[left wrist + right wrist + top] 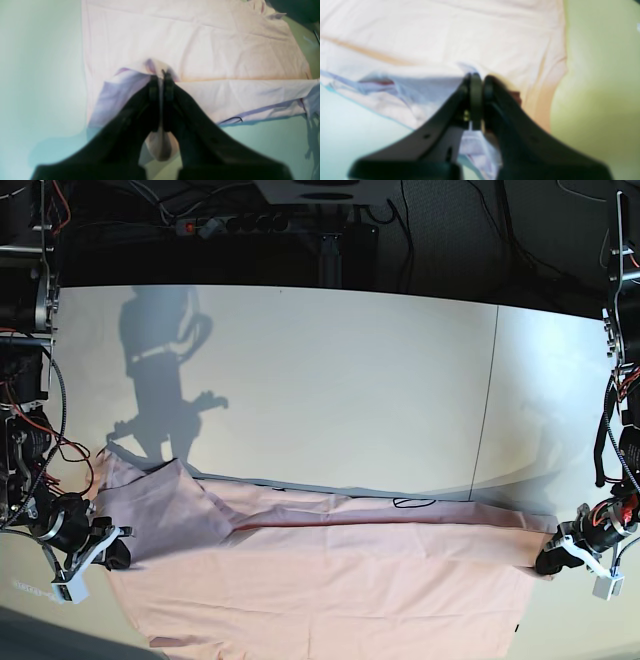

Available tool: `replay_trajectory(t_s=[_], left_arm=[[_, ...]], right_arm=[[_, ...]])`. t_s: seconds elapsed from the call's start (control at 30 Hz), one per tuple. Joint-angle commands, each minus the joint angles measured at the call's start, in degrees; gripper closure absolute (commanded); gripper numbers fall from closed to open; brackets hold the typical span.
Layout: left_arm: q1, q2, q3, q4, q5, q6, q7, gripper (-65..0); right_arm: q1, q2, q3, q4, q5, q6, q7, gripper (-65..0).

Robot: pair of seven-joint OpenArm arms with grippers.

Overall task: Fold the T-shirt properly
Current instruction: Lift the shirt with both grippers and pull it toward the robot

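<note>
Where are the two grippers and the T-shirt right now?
left gripper [162, 75], left wrist view, tips shut on a fabric edge.
right gripper [480, 78], right wrist view, tips pinching cloth.
T-shirt [340, 575], base view, middle of the flat pink body.

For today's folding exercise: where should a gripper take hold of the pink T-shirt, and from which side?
Grip the T-shirt at its two ends, on the raised folded edge, each arm coming in from its own outer side. The fold lifts there, giving the fingers cloth to pinch; elsewhere it lies flat.
</note>
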Motion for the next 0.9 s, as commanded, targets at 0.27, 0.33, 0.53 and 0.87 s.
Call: replay_trajectory(t_s=[0.27, 0.33, 0.53, 0.87], left_arm=[[-1.88, -1.03, 5.03, -1.03, 2.82, -0.49, -9.33, 0.0], [-1.88, -1.03, 6.95, -1.03, 4.39, -0.49, -11.58, 0.0], [-1.88, -1.01, 8.59, -1.03, 5.01, -0.49, -14.67, -10.6], [-1.86, -1.05, 8.59, -1.03, 4.98, -0.49, -12.72, -34.6]], right_arm=[[8.07, -2.78, 0.28, -7.56, -5.31, 3.65, 5.95, 0.0], [8.96, -3.21, 0.28, -9.05, -7.13, 3.65, 7.17, 0.0], [9.94, -4.76, 0.28, -11.89, -10.86, 3.65, 9.53, 0.0], [9.99, -5.03, 0.28, -13.88, -12.92, 3.19, 16.63, -44.8]])
